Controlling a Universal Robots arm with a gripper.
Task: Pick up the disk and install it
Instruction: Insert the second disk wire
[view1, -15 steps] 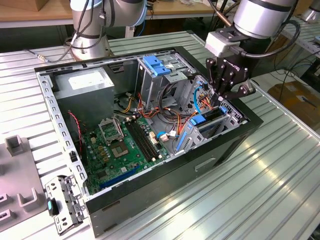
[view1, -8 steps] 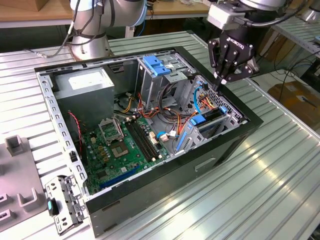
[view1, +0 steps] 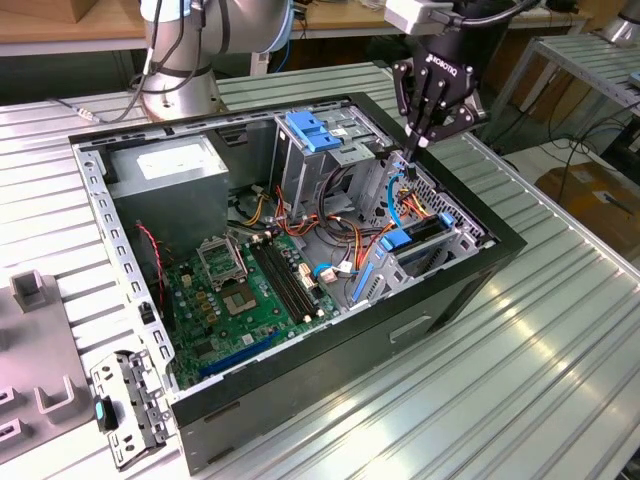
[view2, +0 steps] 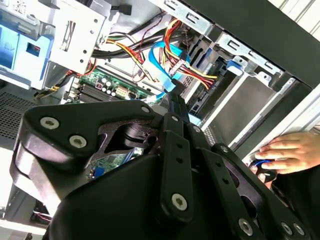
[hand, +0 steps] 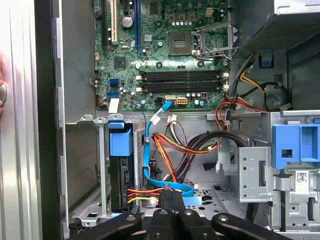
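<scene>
In the bay, one disk (hand: 120, 172), apparently seated.

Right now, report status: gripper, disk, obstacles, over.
Gripper shut, at rim height over the case. Disk upright in its bay, not held. Light-blue cable beside the gripper; a hand at the case edge.

The exterior view looks down at an angle on the open computer case (view1: 300, 250) lying on the desk (view1: 560, 360), my arm at its far side. My first wrist view stares straight down onto the motherboard (hand: 165, 55). My second looks close past my linkage at the same cables (view2: 170, 55).
</scene>
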